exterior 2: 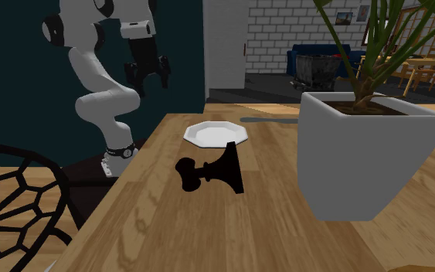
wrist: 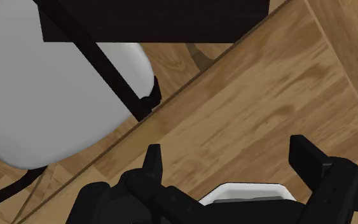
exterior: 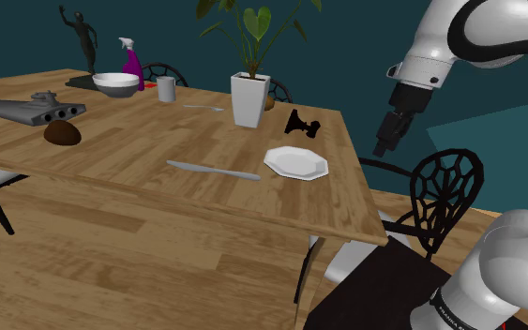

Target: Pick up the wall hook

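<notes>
— None of the task is done yet, I'd say. Where is the wall hook (exterior: 301,123)?
— Lying on its side on the worktop (exterior: 158,150). In the shoulder view it sits at twelve o'clock from the white plate (exterior: 296,162) and four o'clock from the white planter (exterior: 250,98). Nothing touches it.
— And the jaws?
— Spread wide and empty, off the worktop's edge at about three o'clock from the hook, well apart from it, above a black chair (exterior: 445,192).
— What's left, then?
— Everything, by my reckoning: reach over, descend, close, lift.
</notes>
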Controlling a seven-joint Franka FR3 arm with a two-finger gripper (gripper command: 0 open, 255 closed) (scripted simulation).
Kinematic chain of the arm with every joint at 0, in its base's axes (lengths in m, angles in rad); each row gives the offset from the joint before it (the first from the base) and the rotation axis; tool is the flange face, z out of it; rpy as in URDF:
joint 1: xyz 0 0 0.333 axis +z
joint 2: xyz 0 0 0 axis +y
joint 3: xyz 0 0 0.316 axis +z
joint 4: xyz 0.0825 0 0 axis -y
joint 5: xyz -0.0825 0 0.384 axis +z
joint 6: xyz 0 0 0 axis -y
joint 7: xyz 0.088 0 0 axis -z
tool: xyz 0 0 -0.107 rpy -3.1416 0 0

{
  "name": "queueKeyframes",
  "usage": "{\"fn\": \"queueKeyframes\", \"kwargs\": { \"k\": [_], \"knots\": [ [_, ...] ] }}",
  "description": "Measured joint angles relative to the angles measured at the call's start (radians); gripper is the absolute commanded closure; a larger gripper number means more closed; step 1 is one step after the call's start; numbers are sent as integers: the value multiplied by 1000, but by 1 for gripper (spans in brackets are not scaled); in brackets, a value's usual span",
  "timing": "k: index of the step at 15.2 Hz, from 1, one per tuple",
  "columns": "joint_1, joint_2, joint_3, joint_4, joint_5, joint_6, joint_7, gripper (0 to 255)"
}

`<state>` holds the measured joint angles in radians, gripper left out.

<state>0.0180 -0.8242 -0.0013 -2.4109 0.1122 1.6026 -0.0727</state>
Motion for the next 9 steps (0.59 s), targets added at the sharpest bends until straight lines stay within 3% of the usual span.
{"fn": "queueKeyframes", "kwargs": {
  "k": [2,9],
  "knots": [
    [0,17,-5,6,-5,10,-10,0],
    [-1,268,-71,152,-58,101,-145,0]
  ]
}}
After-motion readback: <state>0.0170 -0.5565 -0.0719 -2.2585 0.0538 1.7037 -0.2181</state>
